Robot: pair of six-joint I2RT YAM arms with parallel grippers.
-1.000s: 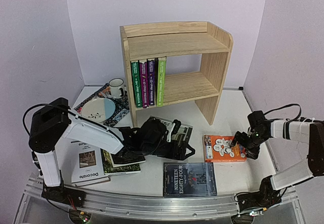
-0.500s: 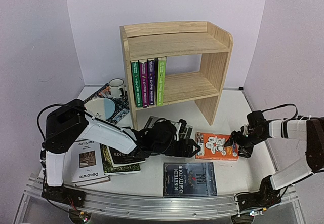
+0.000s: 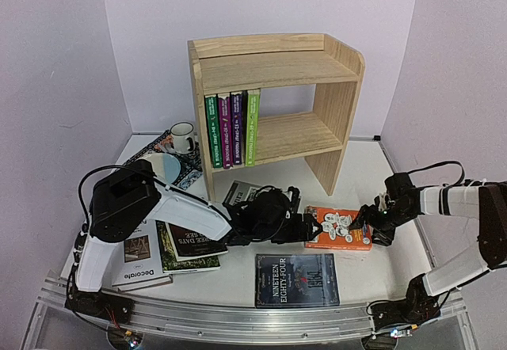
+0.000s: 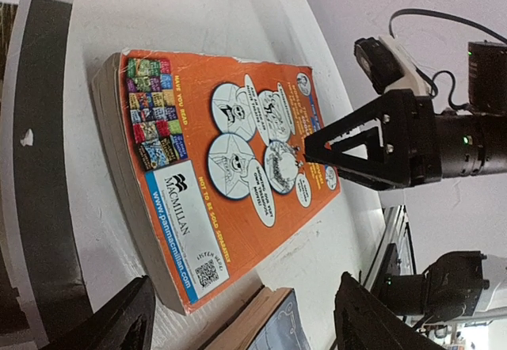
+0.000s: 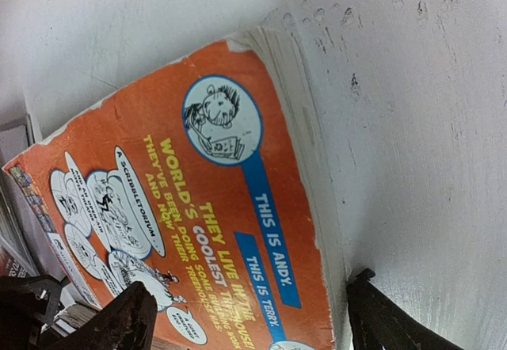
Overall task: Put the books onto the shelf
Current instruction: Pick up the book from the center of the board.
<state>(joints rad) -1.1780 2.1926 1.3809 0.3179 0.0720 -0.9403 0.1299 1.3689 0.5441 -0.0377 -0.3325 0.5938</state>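
Entry, orange book (image 3: 341, 229): we record it lying flat on the tabletop (image 3: 238, 275), back cover up, just in front of the shelf (image 3: 277, 69) near its right upright, not yet lifted. Change noted: over the last second it has slid a little toward the shelf's middle, nudged at its outer edge by the right hand (image 3: 371, 222). Meanwhile the left hand (image 3: 305, 227) has reached across from in front of the shelf's left upright to meet the book's inner edge. State of hands: both spread. The left hand's fingers (image 4: 127, 326) stand either side of the book's near corner without clamping it, having drawn in slightly. The right hand's fingers (image 5: 119, 326) straddle the opposite edge, likewise not pinching. Shelf contents: four books (image 3: 231, 128) upright at the left end of the lower tier. On the tabletop in front of the shelf we also list "Nineteen Eighty-Four" (image 3: 297, 279), "Decorate" (image 3: 135, 263), a dark-covered book (image 3: 190, 247) beside it, and a grey book (image 3: 244, 194) close to the shelf's foot. Our reading: the two hands now bracket the orange book from both sides, so we judge that a squeeze or a tip-up onto its edge is the step in hand. Shelving this item has yet to begin, and most of the loose stock remains to be placed.
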